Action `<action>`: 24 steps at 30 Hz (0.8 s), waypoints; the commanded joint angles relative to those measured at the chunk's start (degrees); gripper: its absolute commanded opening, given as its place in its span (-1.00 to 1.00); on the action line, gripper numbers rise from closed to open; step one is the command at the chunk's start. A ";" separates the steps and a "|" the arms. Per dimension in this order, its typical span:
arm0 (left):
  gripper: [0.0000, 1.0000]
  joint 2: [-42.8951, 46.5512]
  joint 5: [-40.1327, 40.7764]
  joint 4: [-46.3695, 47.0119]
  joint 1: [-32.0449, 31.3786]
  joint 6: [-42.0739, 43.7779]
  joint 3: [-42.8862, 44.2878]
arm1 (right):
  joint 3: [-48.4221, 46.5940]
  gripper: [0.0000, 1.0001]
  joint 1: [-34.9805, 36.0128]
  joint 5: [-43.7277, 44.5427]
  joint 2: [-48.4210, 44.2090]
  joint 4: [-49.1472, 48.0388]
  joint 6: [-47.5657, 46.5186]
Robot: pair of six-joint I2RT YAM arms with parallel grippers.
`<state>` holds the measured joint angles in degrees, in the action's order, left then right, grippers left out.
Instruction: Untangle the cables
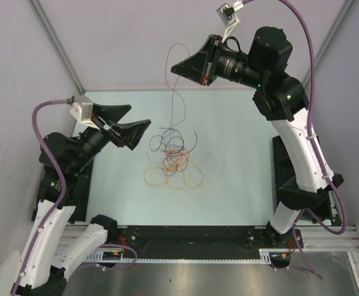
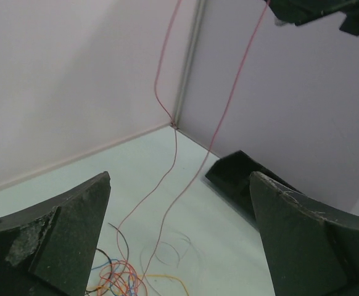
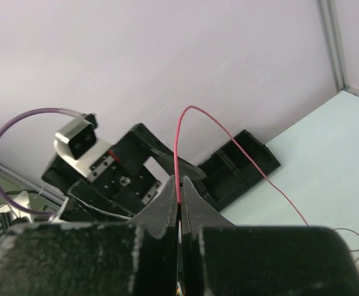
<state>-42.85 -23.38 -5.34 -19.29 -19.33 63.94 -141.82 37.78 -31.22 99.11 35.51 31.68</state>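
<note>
- The right claw (image 3: 179,185) is seen clenched, and the red cable (image 3: 178,142) is pinched between its two tips.
- This claw (image 1: 174,68) is held high above the far side of the tangle (image 1: 170,163), with its tips pointed toward the left.
- From the pinch, the red cable (image 1: 174,92) is arched up into a narrow loop and then dropped in a long, wavy line to the tangle. Two red strands are seen running upward in the left wrist view (image 2: 226,105).
- The left claw (image 1: 139,116) is released, with its fingers spread wide and nothing between them. It is held just left of the tangle, raised off the table (image 1: 241,154).
- In its own view, the left claw (image 2: 179,179) is aimed past the edge of the tangle at the far corner of the walls.
- The cables are found in a loose, curly heap near the middle of the table, and all are hair-thin.
- Orange loops (image 1: 153,180) are spread along the near side of the tangle.
- Dark blue curls (image 1: 192,143) are looped on its far left side.
- A faint pale strand (image 1: 216,161) is trailed out to its right.
- At the centre of the tangle the colours are crossed so densely that single strands cannot be told apart.
</note>
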 commanded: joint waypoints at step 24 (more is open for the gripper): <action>0.36 -15.41 6.59 16.76 -17.10 6.59 -8.66 | 5.41 -1.00 -0.16 -3.93 -3.66 -4.57 0.66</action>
<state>-56.73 -19.31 5.15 -35.48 -13.28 55.59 -136.73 37.85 -33.47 97.82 33.71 32.16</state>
